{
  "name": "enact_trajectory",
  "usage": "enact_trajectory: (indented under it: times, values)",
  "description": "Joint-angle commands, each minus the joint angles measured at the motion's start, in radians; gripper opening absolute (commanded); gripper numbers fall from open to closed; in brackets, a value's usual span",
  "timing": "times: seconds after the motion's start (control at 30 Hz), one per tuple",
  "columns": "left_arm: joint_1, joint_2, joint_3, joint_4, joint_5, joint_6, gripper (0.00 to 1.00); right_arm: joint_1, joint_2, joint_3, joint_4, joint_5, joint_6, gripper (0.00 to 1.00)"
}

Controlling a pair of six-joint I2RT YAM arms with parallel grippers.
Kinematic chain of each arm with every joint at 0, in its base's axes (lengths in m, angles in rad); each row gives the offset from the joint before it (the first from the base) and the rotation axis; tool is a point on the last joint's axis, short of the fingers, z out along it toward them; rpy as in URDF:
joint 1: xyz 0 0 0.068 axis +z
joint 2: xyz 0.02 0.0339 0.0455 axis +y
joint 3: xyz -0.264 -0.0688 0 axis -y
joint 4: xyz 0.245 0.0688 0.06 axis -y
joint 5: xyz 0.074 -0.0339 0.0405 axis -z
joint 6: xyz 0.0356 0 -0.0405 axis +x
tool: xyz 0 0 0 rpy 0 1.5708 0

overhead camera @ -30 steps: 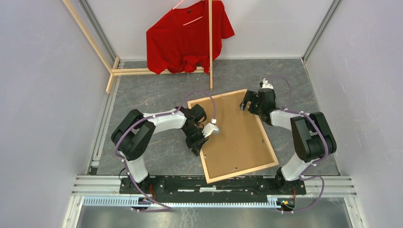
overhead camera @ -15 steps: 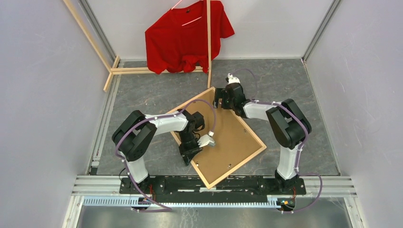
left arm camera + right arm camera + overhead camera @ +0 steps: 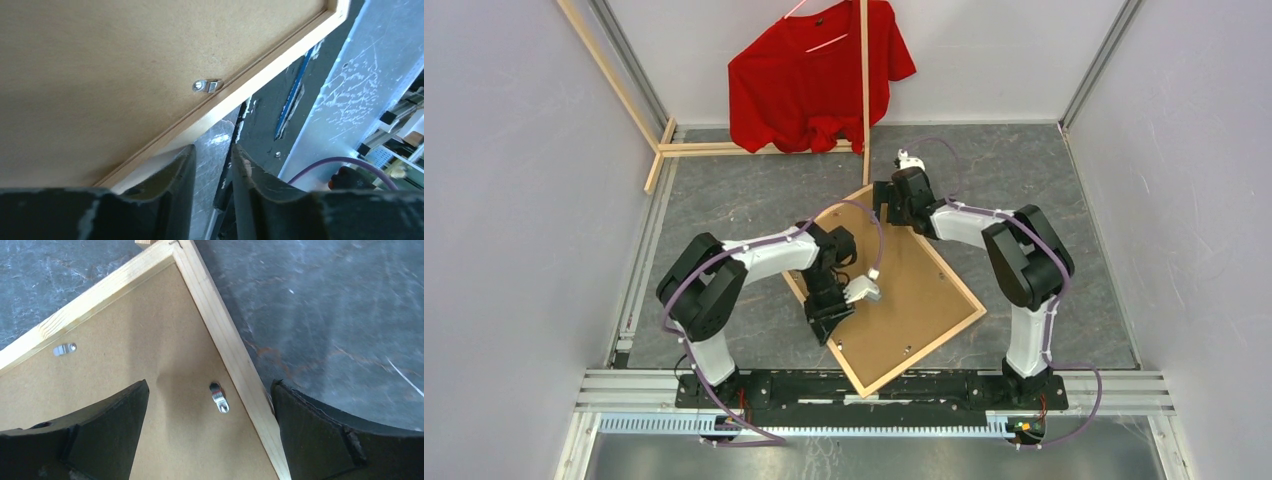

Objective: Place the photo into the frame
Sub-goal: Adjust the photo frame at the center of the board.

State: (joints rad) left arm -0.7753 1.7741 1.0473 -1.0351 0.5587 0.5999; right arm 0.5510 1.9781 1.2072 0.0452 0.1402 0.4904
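Item: large rectangular frame of thin light wood strips (image 3: 929,350), lying face down at the middle of the grey marbled worktop (image 3: 724,200), turned cornerwise with one corner toward the far edge and one toward the near edge. Brown fibreboard backing board (image 3: 904,300) sits inside it, facing up, with small metal turn clips (image 3: 219,399) along the rails. Left gripper (image 3: 829,328): at the frame's left rail, fingers (image 3: 175,170) parted by a narrow gap, nothing between them. Right gripper (image 3: 209,385): spread wide at the far corner, one finger over the backing, the other over bare worktop beyond the rail, gripping nothing. Also present: red T-shirt (image 3: 819,80) hanging at the far edge; loose light-wood slats (image 3: 724,150) at the far left corner.
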Motion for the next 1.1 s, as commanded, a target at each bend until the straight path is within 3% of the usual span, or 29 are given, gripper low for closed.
enact_trajectory:
  times: [0.0, 0.13, 0.23, 0.37, 0.5, 0.73, 0.93, 1.07]
  values:
    - [0.087, -0.073, 0.208, 0.001, 0.044, 0.112, 0.46, 0.019, -0.229, -0.074, -0.114, -0.185, 0.095, 0.98]
    - [0.211, -0.057, 0.405, -0.12, 0.042, 0.199, 0.56, -0.024, -0.405, -0.146, -0.272, -0.054, 0.076, 0.98]
    - [0.317, -0.001, 0.495, -0.087, -0.021, 0.199, 0.55, -0.059, -0.536, -0.244, -0.34, -0.001, 0.098, 0.98]
    - [0.458, 0.124, 0.57, 0.122, -0.227, 0.088, 0.45, -0.071, -0.726, -0.368, -0.479, -0.003, 0.151, 0.98]
    - [0.564, 0.251, 0.626, 0.28, -0.334, 0.012, 0.43, -0.072, -0.973, -0.553, -0.588, -0.076, 0.247, 0.98]
    - [0.599, 0.331, 0.614, 0.34, -0.305, 0.005, 0.43, -0.07, -1.235, -0.705, -0.748, -0.122, 0.329, 0.98]
    - [0.598, 0.354, 0.561, 0.379, -0.289, -0.002, 0.43, -0.069, -1.221, -0.829, -0.672, -0.202, 0.368, 0.98]
    - [0.598, 0.333, 0.496, 0.394, -0.268, 0.018, 0.42, -0.067, -1.221, -0.864, -0.669, -0.148, 0.371, 0.94]
